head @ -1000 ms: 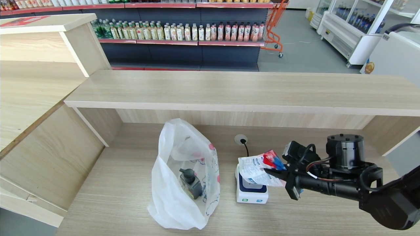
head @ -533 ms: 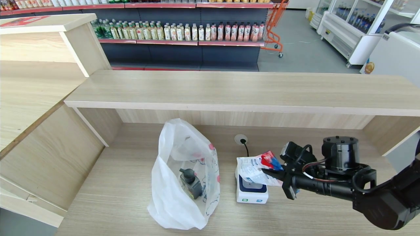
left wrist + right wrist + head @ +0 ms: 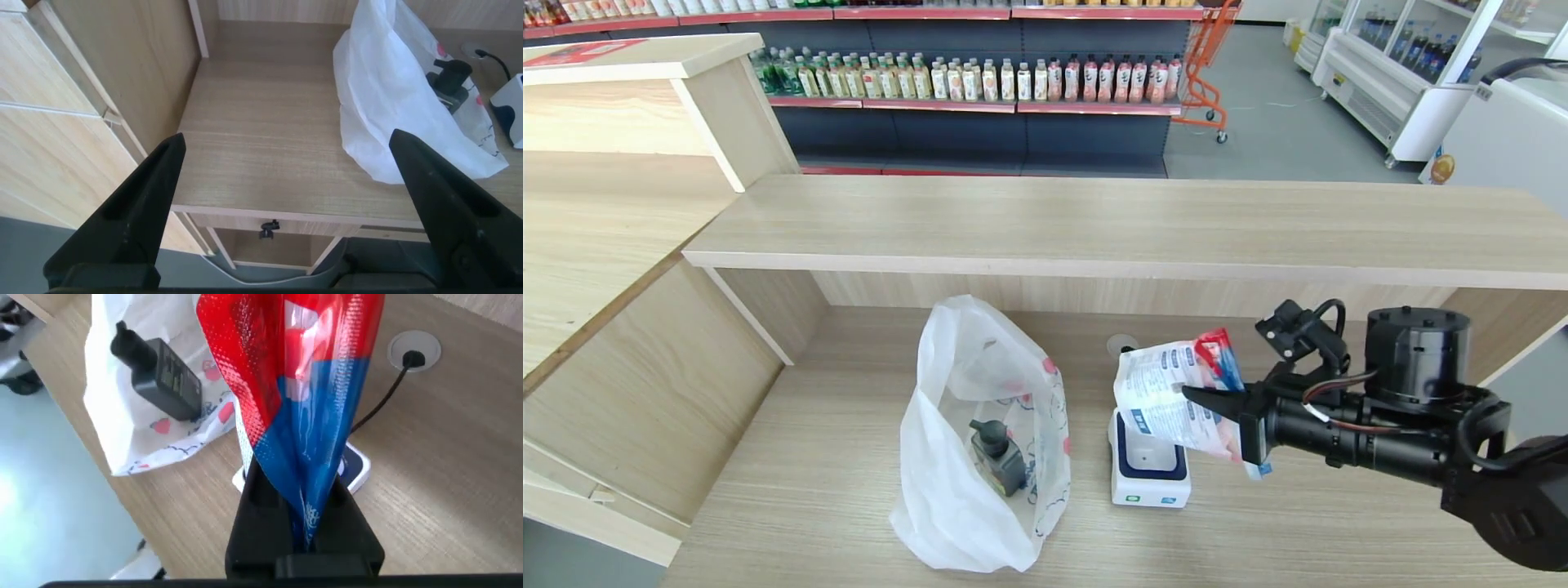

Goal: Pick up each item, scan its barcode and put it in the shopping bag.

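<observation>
Counter [image 3: 849, 490]: light wood, bears the scanner [image 3: 1149, 478].
Bag [image 3: 947, 506]: white, thin, upright just left of the scanner, mouth open upward.
Right gripper [image 3: 1202, 402]: right of the scanner and above it, fingers pinching the pouch's red and blue end.
Left gripper [image 3: 286, 204]: fingers spread wide, holding nothing, well left of the scanner with the bag between them.
Pouch [image 3: 1164, 396]: white printed side, hanging tilted in the air over the scanner's far part.
Bottle [image 3: 996, 457]: dark, pump-topped, inside the bag, left of the scanner.
</observation>
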Available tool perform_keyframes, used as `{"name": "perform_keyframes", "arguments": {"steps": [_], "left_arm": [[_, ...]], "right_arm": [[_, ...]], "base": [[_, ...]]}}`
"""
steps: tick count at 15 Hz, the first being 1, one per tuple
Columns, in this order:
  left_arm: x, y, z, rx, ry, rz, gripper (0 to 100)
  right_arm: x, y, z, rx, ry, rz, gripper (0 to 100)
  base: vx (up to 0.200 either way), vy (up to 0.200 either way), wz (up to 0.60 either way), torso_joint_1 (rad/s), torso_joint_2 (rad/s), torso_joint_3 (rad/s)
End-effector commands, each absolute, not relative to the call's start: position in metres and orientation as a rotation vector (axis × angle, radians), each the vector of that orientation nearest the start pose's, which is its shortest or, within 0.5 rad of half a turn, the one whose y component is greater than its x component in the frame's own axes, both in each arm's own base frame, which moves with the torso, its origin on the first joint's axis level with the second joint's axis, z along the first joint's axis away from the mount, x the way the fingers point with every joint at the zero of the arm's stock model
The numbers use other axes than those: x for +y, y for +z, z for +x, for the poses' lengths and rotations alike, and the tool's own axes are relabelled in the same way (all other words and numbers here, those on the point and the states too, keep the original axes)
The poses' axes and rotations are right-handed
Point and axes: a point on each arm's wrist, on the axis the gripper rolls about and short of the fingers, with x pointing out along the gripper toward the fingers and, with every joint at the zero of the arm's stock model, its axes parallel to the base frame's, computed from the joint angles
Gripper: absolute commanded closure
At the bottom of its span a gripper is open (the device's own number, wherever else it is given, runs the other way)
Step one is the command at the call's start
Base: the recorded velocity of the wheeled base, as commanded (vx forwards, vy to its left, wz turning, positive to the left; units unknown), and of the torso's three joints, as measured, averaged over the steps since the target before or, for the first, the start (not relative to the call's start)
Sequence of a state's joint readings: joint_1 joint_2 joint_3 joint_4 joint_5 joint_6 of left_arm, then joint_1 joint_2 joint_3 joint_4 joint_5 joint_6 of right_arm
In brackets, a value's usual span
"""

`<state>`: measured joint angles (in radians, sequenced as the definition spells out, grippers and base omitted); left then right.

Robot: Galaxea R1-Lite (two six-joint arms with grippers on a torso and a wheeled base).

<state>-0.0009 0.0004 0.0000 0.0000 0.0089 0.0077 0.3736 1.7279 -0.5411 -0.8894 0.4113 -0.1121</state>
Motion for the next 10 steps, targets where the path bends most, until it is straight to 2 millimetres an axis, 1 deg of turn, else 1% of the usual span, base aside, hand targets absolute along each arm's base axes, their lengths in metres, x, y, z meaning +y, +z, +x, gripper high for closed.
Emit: {"name": "perform_keyframes", "arguments": {"steps": [1, 3, 5, 7, 9, 10], "left_arm": [[0.000, 0.075, -0.023, 0.000, 0.008, 0.008, 0], [0.000, 0.075, -0.023, 0.000, 0.009, 0.008, 0], [0.000, 0.075, -0.023, 0.000, 0.008, 0.008, 0], [0.000, 0.075, -0.023, 0.000, 0.009, 0.008, 0], [0.000, 0.075, -0.023, 0.000, 0.008, 0.008, 0], [0.000, 0.075, -0.023, 0.000, 0.008, 0.008, 0]], "right_arm": [[0.094, 0.176, 0.224, 0.274, 0.753, 0.046, 100], [0.090, 0.184, 0.215, 0.331, 0.738, 0.128, 100], [0.092, 0.189, 0.219, 0.372, 0.714, 0.202, 100], [0.099, 0.187, 0.232, 0.438, 0.703, 0.271, 100], [0.112, 0.179, 0.243, 0.509, 0.712, 0.313, 100], [0.122, 0.168, 0.257, 0.563, 0.709, 0.344, 100]], "base": [[0.000, 0.200, 0.00, 0.007, 0.00, 0.002], [0.000, 0.200, 0.00, 0.000, 0.00, 0.002], [0.000, 0.000, 0.00, 0.000, 0.00, 0.000], [0.000, 0.000, 0.00, 0.000, 0.00, 0.000], [0.000, 0.000, 0.00, 0.000, 0.00, 0.000], [0.000, 0.000, 0.00, 0.000, 0.00, 0.000]]}}
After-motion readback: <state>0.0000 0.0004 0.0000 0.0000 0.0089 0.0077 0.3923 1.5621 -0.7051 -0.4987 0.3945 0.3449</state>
